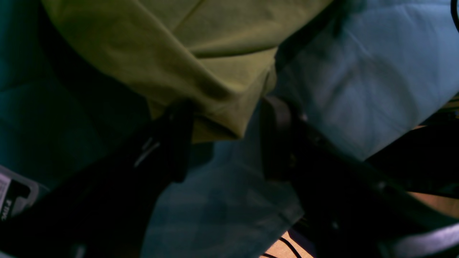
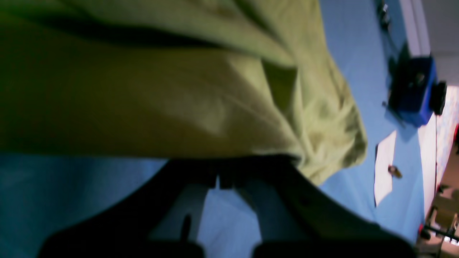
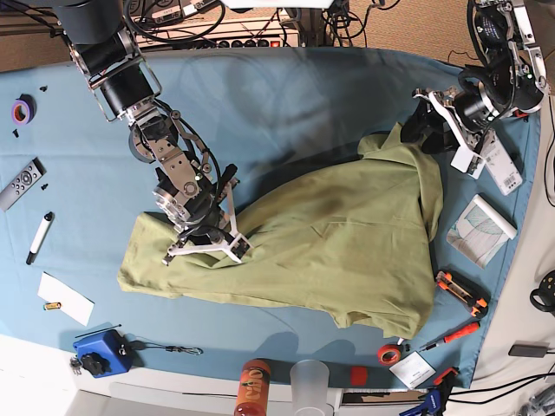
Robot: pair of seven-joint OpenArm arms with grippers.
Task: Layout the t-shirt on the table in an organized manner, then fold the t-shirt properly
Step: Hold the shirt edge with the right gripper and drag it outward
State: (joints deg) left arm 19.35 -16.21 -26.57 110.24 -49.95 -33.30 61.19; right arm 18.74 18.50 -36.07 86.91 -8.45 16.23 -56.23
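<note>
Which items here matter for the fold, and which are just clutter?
Job: t-shirt, table, left gripper open at a shirt corner, right gripper shut on the shirt.
Clutter: remote, marker, purple tape, cup, bottle.

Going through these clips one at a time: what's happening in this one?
Two robot arms are working an olive-green t-shirt that lies rumpled on the blue-covered table, not yet spread flat. The right gripper is shut on the cloth near one end. The left gripper is at the opposite end, its jaws open with a fold of fabric between them, not clamped. Tools and small items lie scattered along the table's edges.
</note>
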